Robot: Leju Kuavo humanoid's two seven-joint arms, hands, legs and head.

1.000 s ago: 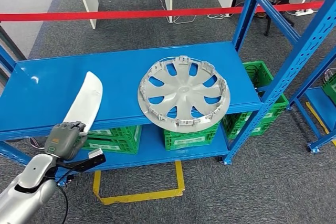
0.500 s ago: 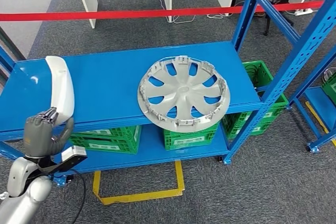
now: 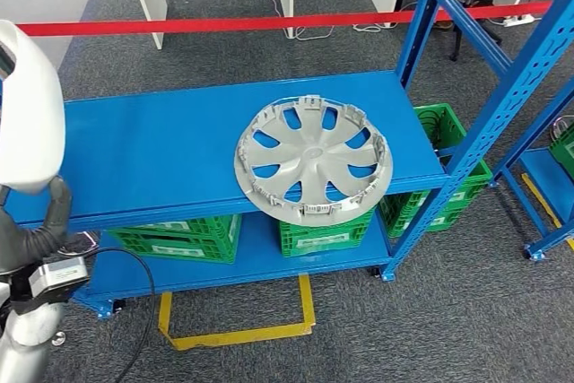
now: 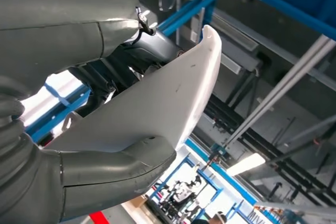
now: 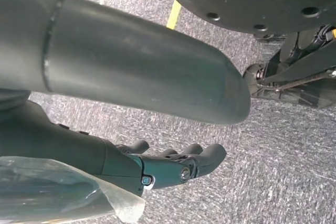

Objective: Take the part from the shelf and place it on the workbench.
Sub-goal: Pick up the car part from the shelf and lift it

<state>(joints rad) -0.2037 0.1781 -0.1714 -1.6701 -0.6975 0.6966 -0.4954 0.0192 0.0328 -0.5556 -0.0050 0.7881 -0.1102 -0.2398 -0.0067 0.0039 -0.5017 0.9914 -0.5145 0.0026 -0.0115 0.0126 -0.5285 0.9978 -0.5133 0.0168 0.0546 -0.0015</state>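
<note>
Gripping the white part, the left hand sits at the far left of the head view, in front of the left end of the blue shelf. Its thumb curls up against the lower edge of the part, and the part rises above the hand, off the shelf surface, its broad curved face turned toward the camera. In the left wrist view the part lies pinched between the thick grey thumb on one face and the darker fingers on the other, with its rounded tip reaching past them.

The right hand hangs over grey carpet in its wrist view. Its dark fingers are a little curled and lie close side by side, with nothing in them, and the thumb stands well apart from them.

Further along the shelf, toward its right end, a silver wheel cover lies flat, its near rim overhanging the front edge. Green crates stand on the lower level beneath it, and another one sits past the right-hand upright. Yellow tape marks the carpet in front of the shelf, and a red band runs across behind it.
</note>
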